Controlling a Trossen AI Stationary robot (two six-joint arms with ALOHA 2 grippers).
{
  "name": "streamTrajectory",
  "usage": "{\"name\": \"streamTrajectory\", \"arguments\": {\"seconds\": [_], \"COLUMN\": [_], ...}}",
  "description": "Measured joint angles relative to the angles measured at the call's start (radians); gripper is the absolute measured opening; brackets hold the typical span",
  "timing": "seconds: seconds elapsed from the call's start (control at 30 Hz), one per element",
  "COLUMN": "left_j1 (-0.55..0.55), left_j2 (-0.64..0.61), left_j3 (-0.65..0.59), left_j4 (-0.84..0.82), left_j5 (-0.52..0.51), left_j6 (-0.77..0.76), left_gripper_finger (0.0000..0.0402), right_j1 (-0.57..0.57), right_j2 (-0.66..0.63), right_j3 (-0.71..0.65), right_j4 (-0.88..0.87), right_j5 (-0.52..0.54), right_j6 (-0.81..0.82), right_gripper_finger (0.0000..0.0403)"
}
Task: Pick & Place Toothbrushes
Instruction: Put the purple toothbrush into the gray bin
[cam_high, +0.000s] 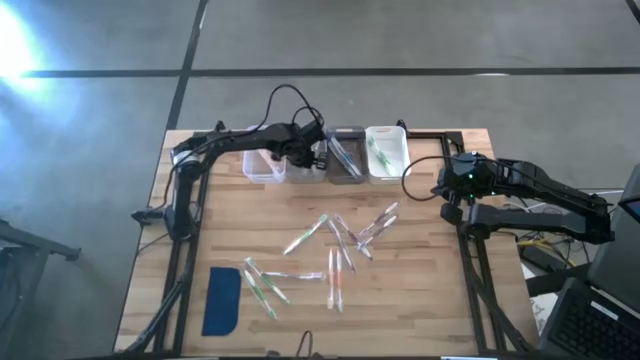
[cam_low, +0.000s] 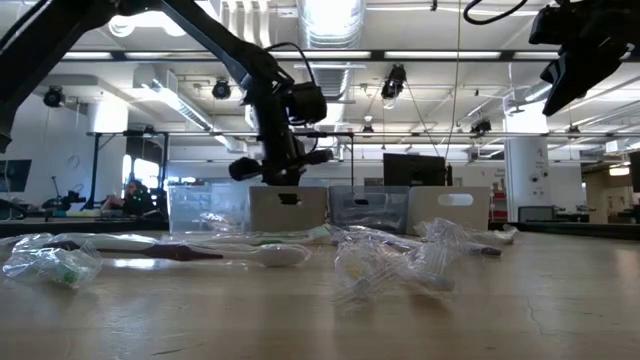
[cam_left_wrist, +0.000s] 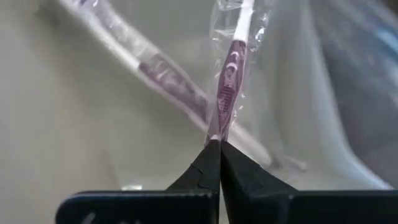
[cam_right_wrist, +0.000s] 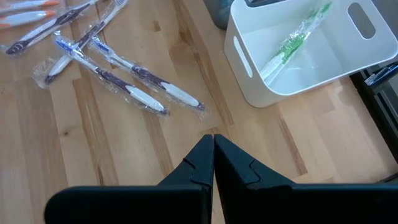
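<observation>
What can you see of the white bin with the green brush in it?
The white bin is an opaque, glossy plastic tub, rectangular with rounded corners and oval handle cutouts in its end walls. It stands upright at the right end of the bin row along the table's far edge, next to a grey bin. Inside lies a green brush in clear wrap, slanted across the floor. The shut right pincer hangs apart from it, over bare wood.

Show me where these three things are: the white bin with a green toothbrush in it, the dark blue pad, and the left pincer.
white bin (cam_right_wrist: 245, 62), right wrist view, on its near side wall.
dark blue pad (cam_high: 222, 300), high view, on its middle.
left pincer (cam_left_wrist: 215, 144), left wrist view, at the shut fingertips, which pinch a purple toothbrush (cam_left_wrist: 229, 78).
</observation>
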Motion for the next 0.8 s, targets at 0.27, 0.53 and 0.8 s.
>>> {"name": "streamTrajectory", "arguments": {"seconds": [0.27,0.53,0.8], "left_j1": [-0.010,-0.067,-0.139], "left_j2": [0.000,-0.017,-0.018], "left_j3": [0.110,0.198,0.196], "left_j4": [-0.027,-0.040,-0.024], "left_j5": [0.015,-0.091,-0.292], "left_j6": [-0.005,-0.233,-0.647], "left_gripper_finger": [0.0002,0.0001,0.0001], "right_j1": [0.000,0.000,0.000], "right_j2": [0.000,0.000,0.000], "right_j3": [0.000,0.000,0.000], "right_j4": [0.000,0.000,0.000], "right_j5": [0.000,0.000,0.000], "right_j6": [0.000,0.000,0.000], "right_gripper_finger": [0.0008,0.0008,0.0008]}}
